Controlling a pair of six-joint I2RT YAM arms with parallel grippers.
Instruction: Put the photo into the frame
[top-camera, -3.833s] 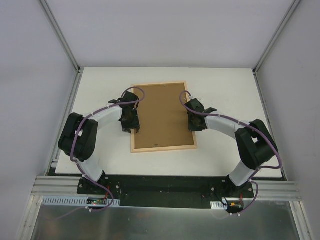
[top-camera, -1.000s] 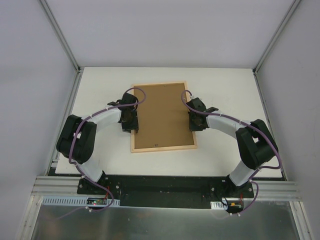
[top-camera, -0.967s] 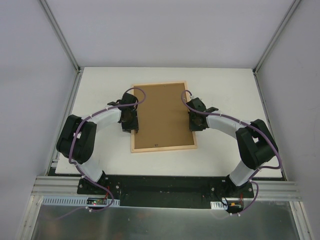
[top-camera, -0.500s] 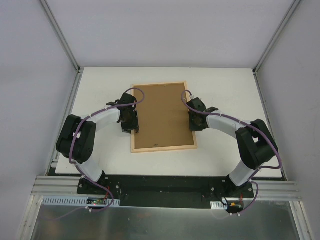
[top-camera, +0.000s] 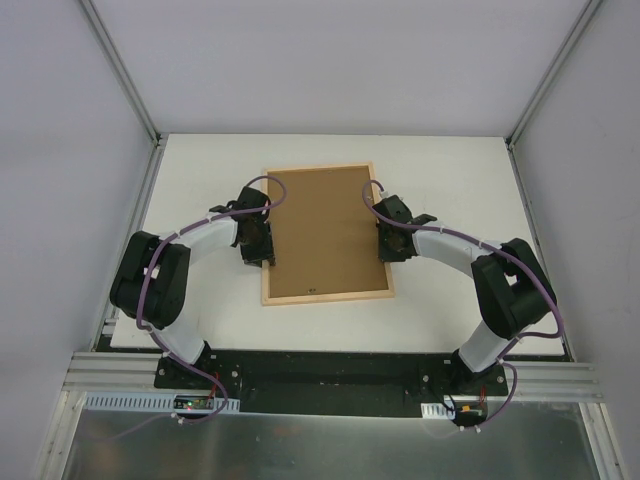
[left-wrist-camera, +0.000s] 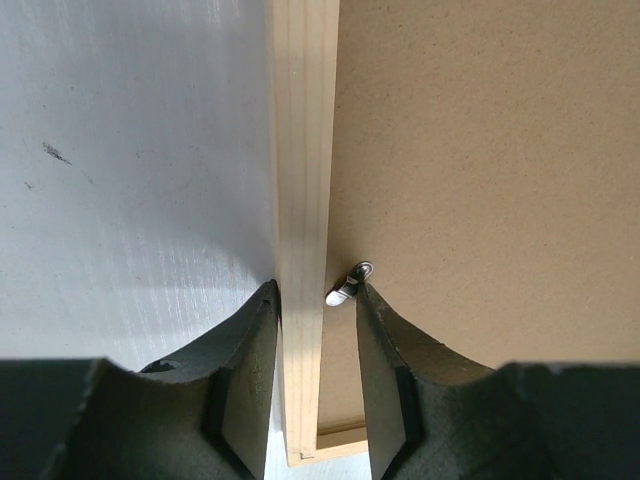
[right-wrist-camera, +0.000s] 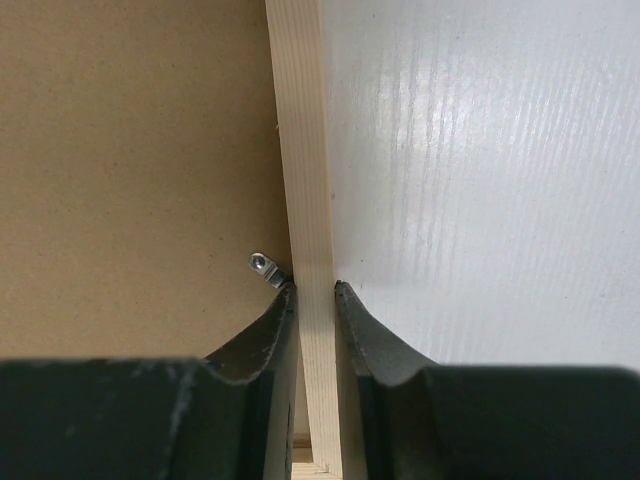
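Observation:
The frame (top-camera: 325, 297) of light wood lies face down mid-table, filled by a brown backing board (top-camera: 322, 230). The photo is hidden. My left gripper (top-camera: 261, 247) straddles the frame's left strip (left-wrist-camera: 303, 150). It is open (left-wrist-camera: 315, 290): one finger touches the strip's outer side, and the other rests on the board (left-wrist-camera: 480, 150) against a small metal tab (left-wrist-camera: 345, 288), with a gap to the strip. My right gripper (top-camera: 386, 245) is shut (right-wrist-camera: 314, 288) on the right strip (right-wrist-camera: 300, 130), beside another tab (right-wrist-camera: 266, 268).
The white table (top-camera: 450, 190) lies around the frame. Grey enclosure walls and metal posts (top-camera: 125, 80) stand on both sides and at the back. The arm bases sit on a black rail (top-camera: 330, 375) at the near edge.
My left gripper has shifted slightly left and toward the far side along the frame's left strip. The right arm and the frame have not moved.

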